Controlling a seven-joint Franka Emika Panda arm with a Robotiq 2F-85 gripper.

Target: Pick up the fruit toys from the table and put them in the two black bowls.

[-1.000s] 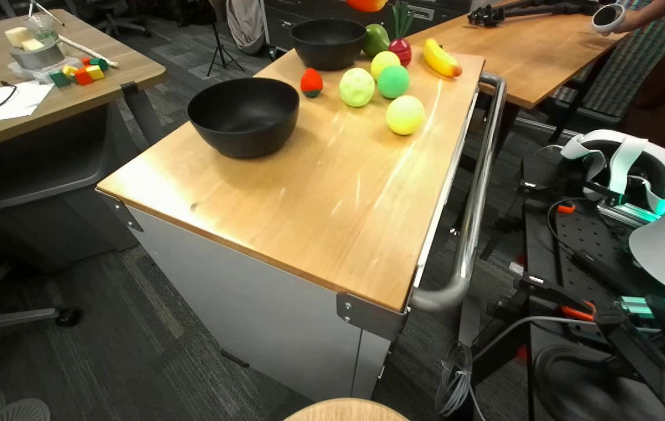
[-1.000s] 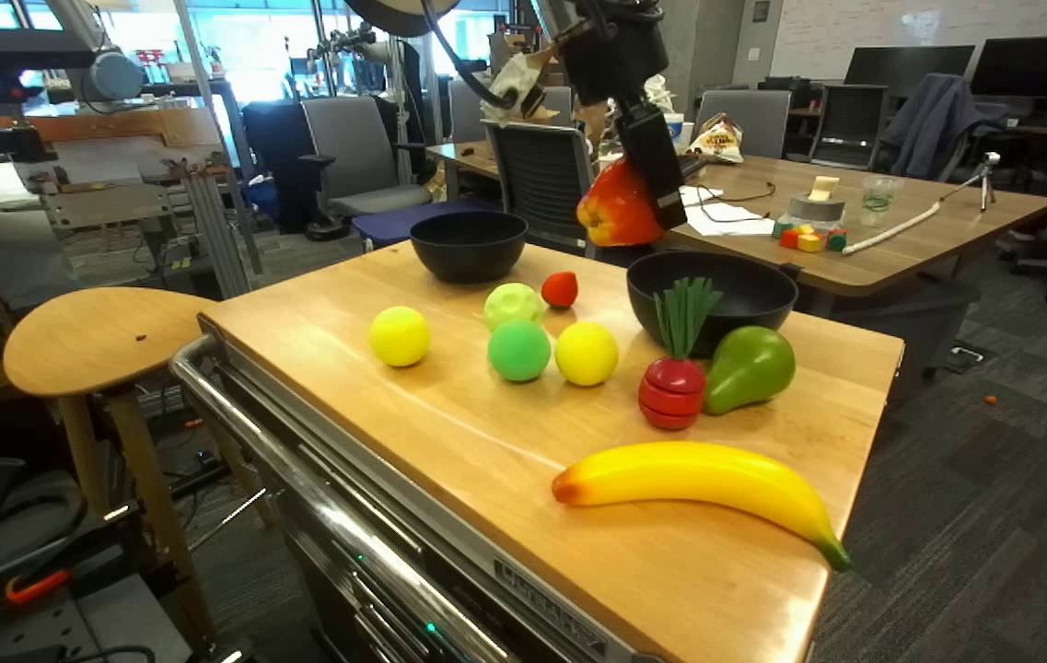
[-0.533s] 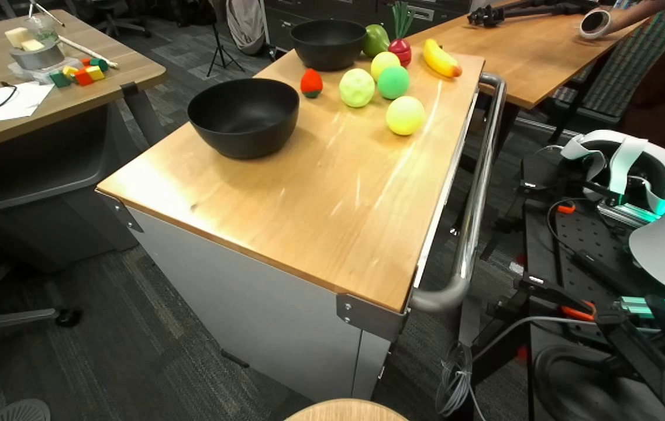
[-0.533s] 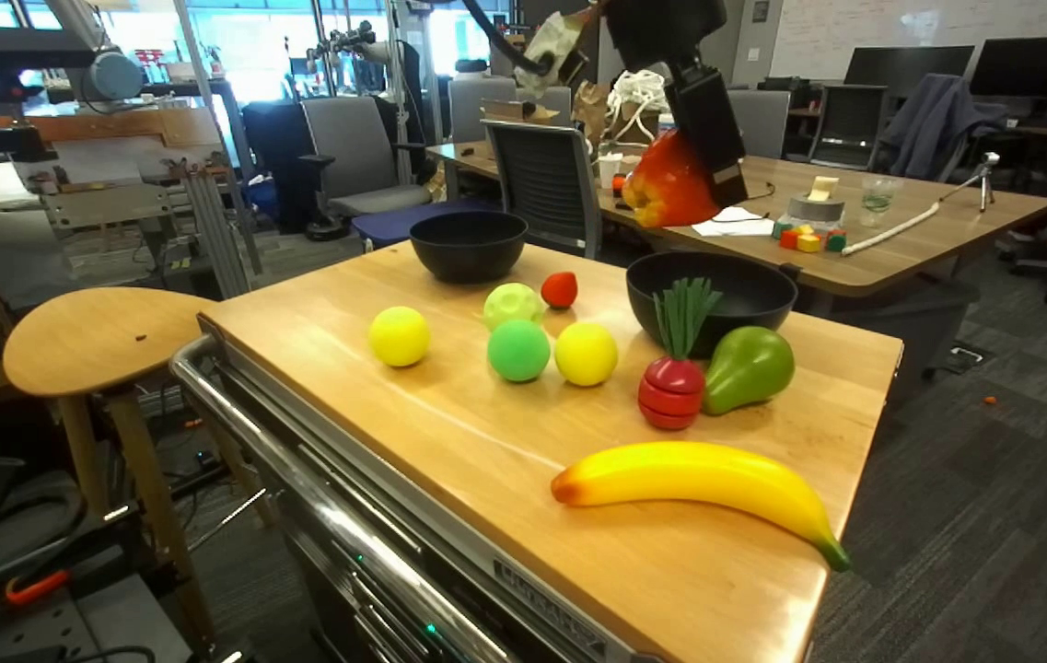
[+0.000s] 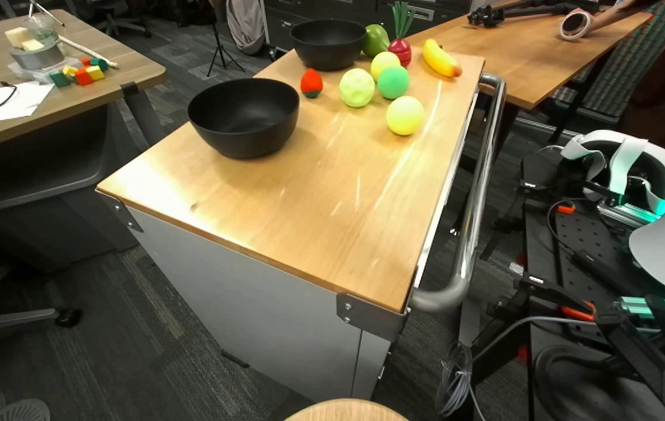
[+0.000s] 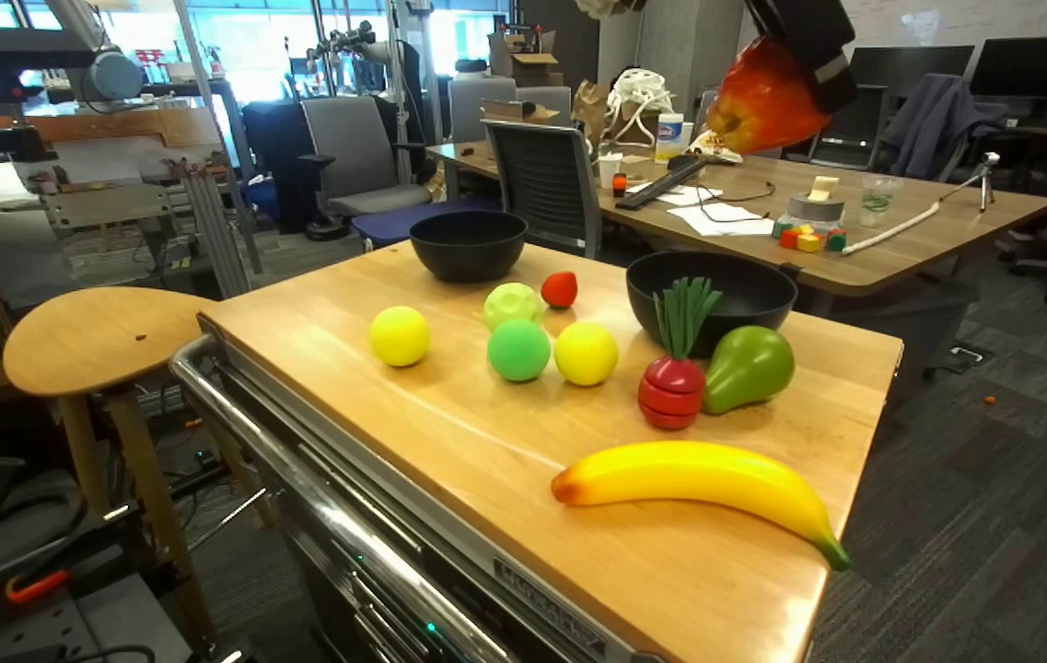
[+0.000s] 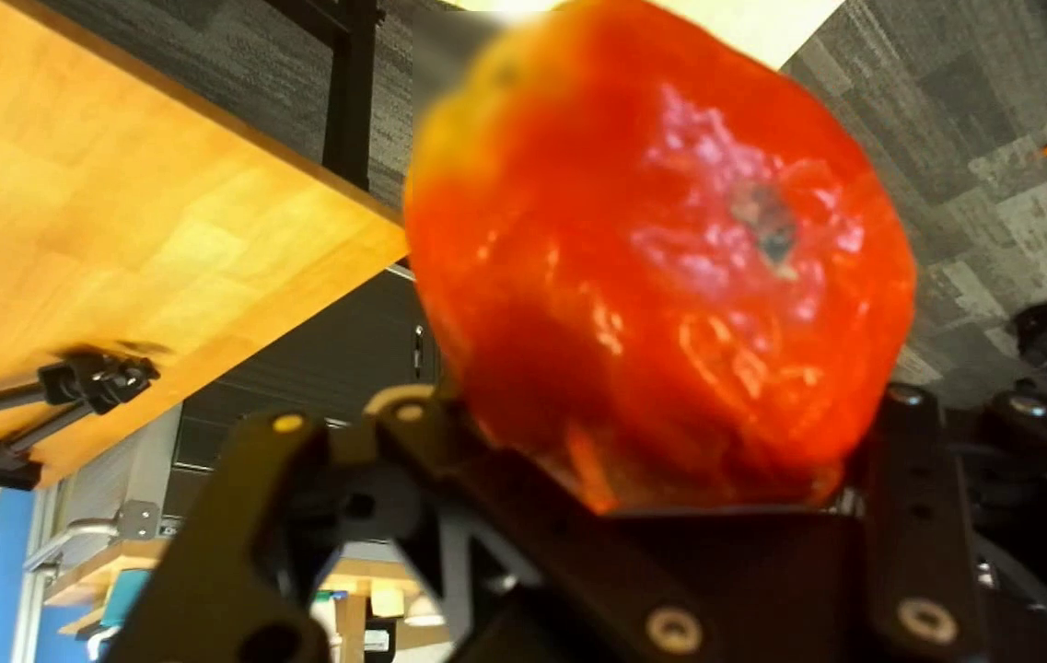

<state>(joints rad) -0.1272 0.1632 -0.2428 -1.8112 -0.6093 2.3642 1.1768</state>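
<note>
Red-and-yellow toy fruit (image 7: pixel 661 258), gripped by the claw (image 7: pixel 657 405); in the wrist view the claw's jaws stand parted, with the fruit clasped between them and their tips partly hidden; in an exterior view the fruit hangs in midair, higher than the wooden table (image 6: pixel 486 460), though what lies straight beneath it cannot be told; on the table, as both exterior views show, a black bowl (image 6: pixel 468 262) stands upright, apart from a second black bowl (image 6: pixel 758 287), also upright; a strawberry (image 6: pixel 560 290), tip upward, stands between them; a green pear (image 6: pixel 753 368) lies just beside the second black bowl, with a red radish (image 6: pixel 671 396), leaves upward, next to the pear; a banana (image 6: pixel 701 471) lies on its side near the table's edge; a green ball (image 6: pixel 518 351), a pale green ball (image 6: pixel 513 304) and a yellow ball (image 6: pixel 586 354) sit close together, while a second yellow ball (image 6: pixel 399 337) rests apart from these three; small colored blocks (image 6: pixel 808 242) lie on a separate desk (image 6: pixel 937 235).
</note>
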